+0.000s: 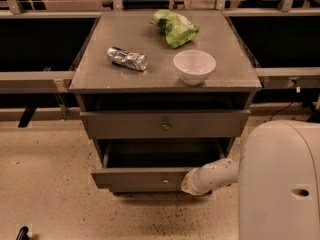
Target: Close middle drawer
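The middle drawer (135, 178) is being shown pulled out of the grey cabinet, directly below the taller, closed drawer front (125, 125). Its long axis is lying left to right across the view, parallel to the front edge of the desk (95, 76). Its flat front, with the small round knob (165, 181) at the centre, is facing the camera. The dark open interior is being seen just behind the front panel.

The tool (187, 183) is being held at the right part of that front, just to the right of the knob. It is being carried on a pale arm reaching in from the robot's white body (280, 184) at the lower right, and it appears to be touching the panel. Whether the tool is spread or pressed together cannot be told.

On the desk, a white bowl (194, 66), a crumpled green bag (175, 28) and a crushed silvery can (127, 58) are lying still, well apart from the tool.
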`<state>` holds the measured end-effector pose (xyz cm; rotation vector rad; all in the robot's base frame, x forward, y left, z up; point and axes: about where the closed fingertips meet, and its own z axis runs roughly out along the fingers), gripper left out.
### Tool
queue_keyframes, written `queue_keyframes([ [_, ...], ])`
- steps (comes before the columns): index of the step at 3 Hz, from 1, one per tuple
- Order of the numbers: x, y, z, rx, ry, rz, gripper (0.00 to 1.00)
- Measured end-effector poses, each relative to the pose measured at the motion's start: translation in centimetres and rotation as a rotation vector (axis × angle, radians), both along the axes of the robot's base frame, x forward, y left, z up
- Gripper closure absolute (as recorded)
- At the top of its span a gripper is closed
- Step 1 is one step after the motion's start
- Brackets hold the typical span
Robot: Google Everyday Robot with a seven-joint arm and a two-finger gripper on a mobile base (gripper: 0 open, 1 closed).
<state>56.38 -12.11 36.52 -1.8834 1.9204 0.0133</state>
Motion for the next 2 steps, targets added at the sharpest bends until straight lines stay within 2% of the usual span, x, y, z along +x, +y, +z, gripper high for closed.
queue_keyframes([
  [1, 0.0, 0.0, 0.0, 0.0, 0.0, 0.0, 0.55],
  [2, 0.0, 0.0, 0.0, 0.0, 0.0, 0.0, 0.3],
])
